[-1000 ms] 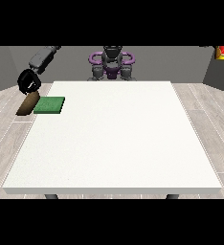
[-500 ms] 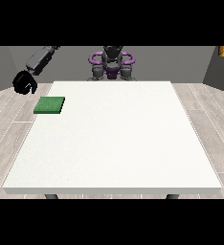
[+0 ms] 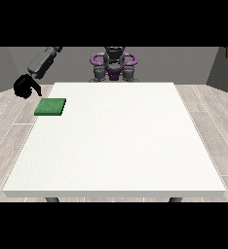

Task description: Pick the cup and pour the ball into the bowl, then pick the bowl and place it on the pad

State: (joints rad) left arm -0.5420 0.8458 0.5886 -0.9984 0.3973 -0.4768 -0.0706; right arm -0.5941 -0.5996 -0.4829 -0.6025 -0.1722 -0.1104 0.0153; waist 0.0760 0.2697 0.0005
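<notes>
The hand (image 3: 24, 86) at the view's left is curled and holds nothing, the pad (image 3: 50, 106) lies just beside it on the desk (image 3: 121, 141), and with no ball or bowl showing, nothing can be poured or placed.

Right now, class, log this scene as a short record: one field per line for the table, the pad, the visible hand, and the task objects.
table: large white table
pad: green pad, flat near the table's edge at the view's left
hand: black hand at the view's left, beyond the table's edge, beside the pad, fingers curled, holding nothing
other hand: not in view
cup: partly visible at the view's top right
ball, bowl: none visible
</notes>
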